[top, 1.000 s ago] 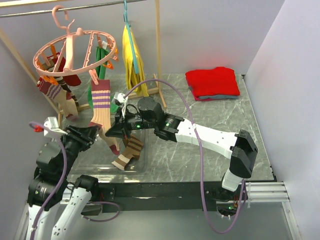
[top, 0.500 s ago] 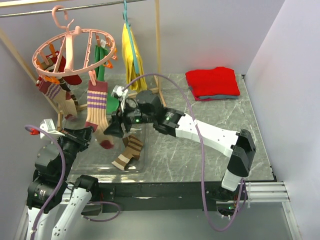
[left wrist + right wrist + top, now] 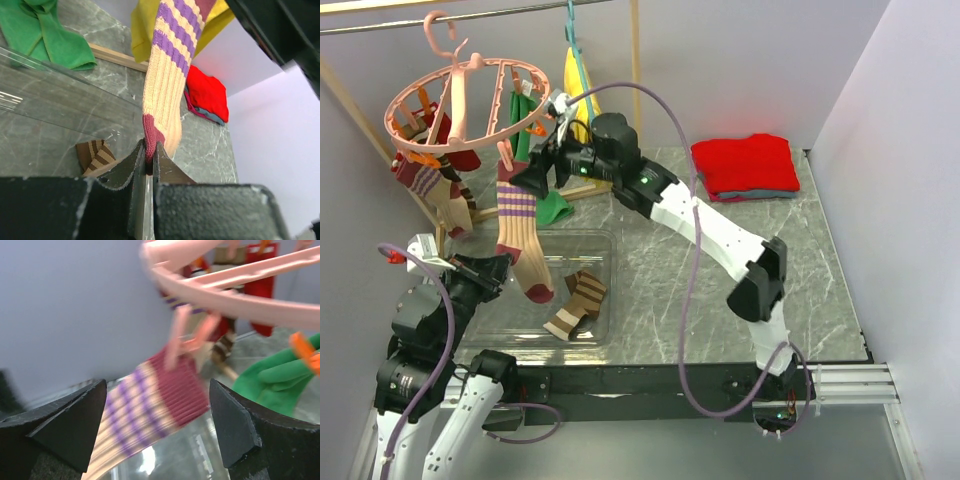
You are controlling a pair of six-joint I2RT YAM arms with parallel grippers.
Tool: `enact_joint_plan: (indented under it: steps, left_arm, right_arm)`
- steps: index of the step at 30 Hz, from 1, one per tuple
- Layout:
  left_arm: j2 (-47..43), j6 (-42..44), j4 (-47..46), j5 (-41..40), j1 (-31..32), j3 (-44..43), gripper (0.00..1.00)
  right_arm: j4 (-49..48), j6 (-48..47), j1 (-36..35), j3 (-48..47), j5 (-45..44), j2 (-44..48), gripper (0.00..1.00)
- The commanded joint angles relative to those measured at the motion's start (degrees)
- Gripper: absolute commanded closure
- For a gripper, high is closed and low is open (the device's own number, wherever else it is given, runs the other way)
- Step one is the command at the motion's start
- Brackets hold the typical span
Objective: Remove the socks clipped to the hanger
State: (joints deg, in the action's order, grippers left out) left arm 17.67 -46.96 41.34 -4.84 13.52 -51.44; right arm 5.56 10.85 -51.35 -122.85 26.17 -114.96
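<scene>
Purple-striped sock point(image 3: 517, 235) hanging near-vertical from pink hanger point(image 3: 470, 105), cuff up, toe down, heel pinched in closed left gripper point(image 3: 149, 159), right gripper point(image 3: 156, 410) spread wide, empty.

– What sat on the grey marbled table point(image 3: 800, 270)?

– A clear plastic bin point(image 3: 605, 240) stood at the near left. A folded red cloth point(image 3: 745, 162) lay at the far right, stacked on a grey one. A green cloth point(image 3: 555, 207) trailed down to the tabletop just behind the bin.

– And above it?

– A metal rod point(image 3: 380, 25) crossed the top, held by a wooden frame point(image 3: 637, 70). A yellow garment point(image 3: 578, 75) hung from the rod on a thin teal hanger point(image 3: 572, 35).
</scene>
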Motion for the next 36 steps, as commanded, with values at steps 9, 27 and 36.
enact_joint_plan:
  steps: [9, 27, 36]
  left_arm:
    - [1.2, 3.5, -1.9, 3.4, -0.1, -0.2, 0.99]
    - [0.6, 1.9, -2.4, 6.2, -0.1, 1.5, 0.99]
    - [0.7, 1.7, -2.2, 6.6, -0.1, 1.3, 0.99]
  right_arm:
    - [-11.7, 1.1, 1.6, -3.7, 1.9, -5.2, 0.11]
    - [-18.0, 8.1, 1.4, -8.8, -0.2, -10.2, 0.21]
    - [-18.0, 9.4, 0.7, -12.8, 0.9, -12.7, 0.33]
